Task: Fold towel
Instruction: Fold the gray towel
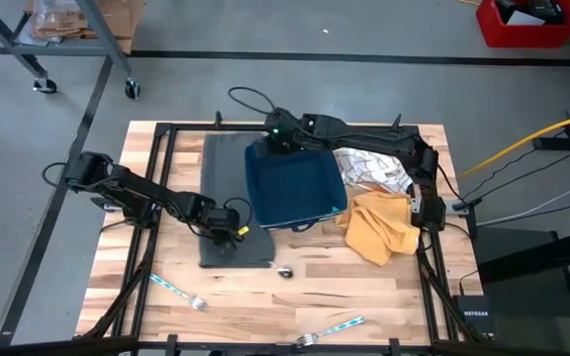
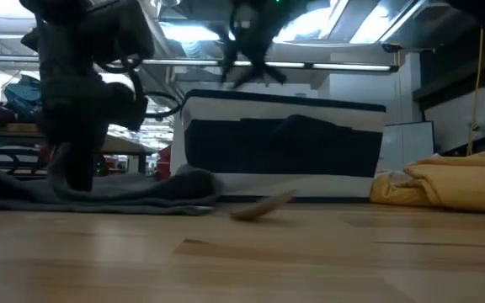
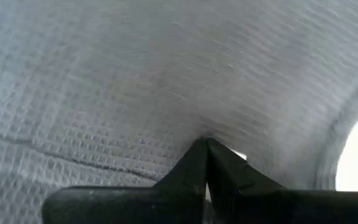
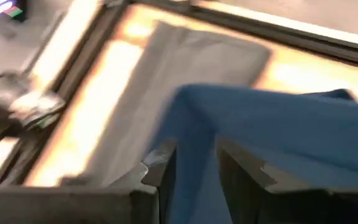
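The left gripper (image 1: 228, 233) is pinched closed on the flat grey waffle-weave towel (image 1: 226, 168), while the right gripper (image 1: 281, 141) is part open and empty above the dark blue bin (image 1: 295, 183).

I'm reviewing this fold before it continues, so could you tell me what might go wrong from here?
1. The right gripper holds the blue towel by one edge only, so it may slip or sag unevenly.
2. The left gripper, shut on the grey towel, could drag it askew.
3. The blue bin might snag the yellow cloth.
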